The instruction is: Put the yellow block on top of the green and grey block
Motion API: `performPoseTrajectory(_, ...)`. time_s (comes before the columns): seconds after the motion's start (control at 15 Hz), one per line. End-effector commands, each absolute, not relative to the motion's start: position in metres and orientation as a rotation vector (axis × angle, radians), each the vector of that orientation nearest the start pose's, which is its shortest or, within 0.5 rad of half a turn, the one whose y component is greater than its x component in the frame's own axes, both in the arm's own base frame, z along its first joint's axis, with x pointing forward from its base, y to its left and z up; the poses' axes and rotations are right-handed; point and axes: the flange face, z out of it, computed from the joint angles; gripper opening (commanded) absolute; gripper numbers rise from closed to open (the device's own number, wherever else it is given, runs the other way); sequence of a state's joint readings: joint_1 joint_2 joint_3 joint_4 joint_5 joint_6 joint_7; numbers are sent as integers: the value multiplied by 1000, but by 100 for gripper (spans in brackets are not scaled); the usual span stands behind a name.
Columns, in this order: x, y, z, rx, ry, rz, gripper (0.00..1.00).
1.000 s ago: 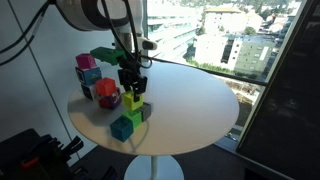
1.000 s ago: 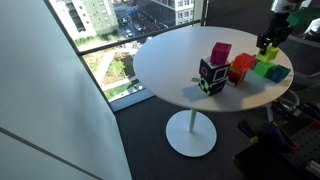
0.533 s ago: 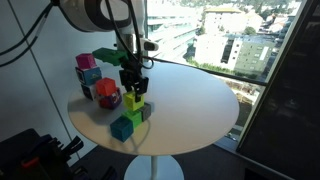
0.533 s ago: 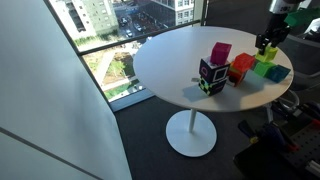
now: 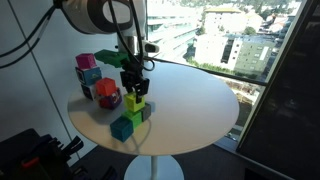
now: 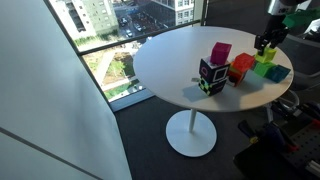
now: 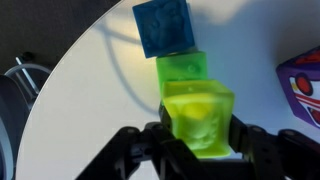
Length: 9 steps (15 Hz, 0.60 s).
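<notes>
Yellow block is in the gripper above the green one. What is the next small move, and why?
Probably a short straight descent. The gripper is shut on the yellow block, which is lined up over the green block. Contact between them cannot be confirmed, so closing any gap before release seems safest.

Robot arm (image 5: 100,12): rounded, glossy links in white and pale grey, visible in both exterior views (image 6: 285,8), ending in a darker wrist section. Hand (image 5: 133,90): matte black with a green part at its top, compact and boxy. In the wrist view its two fingers (image 7: 132,150) appear as angular, jointed black links with flat inner faces, slightly blurred.
</notes>
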<state>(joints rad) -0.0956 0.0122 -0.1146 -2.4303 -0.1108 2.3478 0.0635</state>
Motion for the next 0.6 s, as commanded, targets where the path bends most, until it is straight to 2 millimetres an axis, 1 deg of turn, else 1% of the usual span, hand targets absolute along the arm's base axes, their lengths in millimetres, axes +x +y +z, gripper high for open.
performPoseTrajectory(0.0, 469, -107, 293, -3209, 275, 139, 25)
performPoseTrajectory(0.53, 470, -108, 288, -3211, 264, 136, 25)
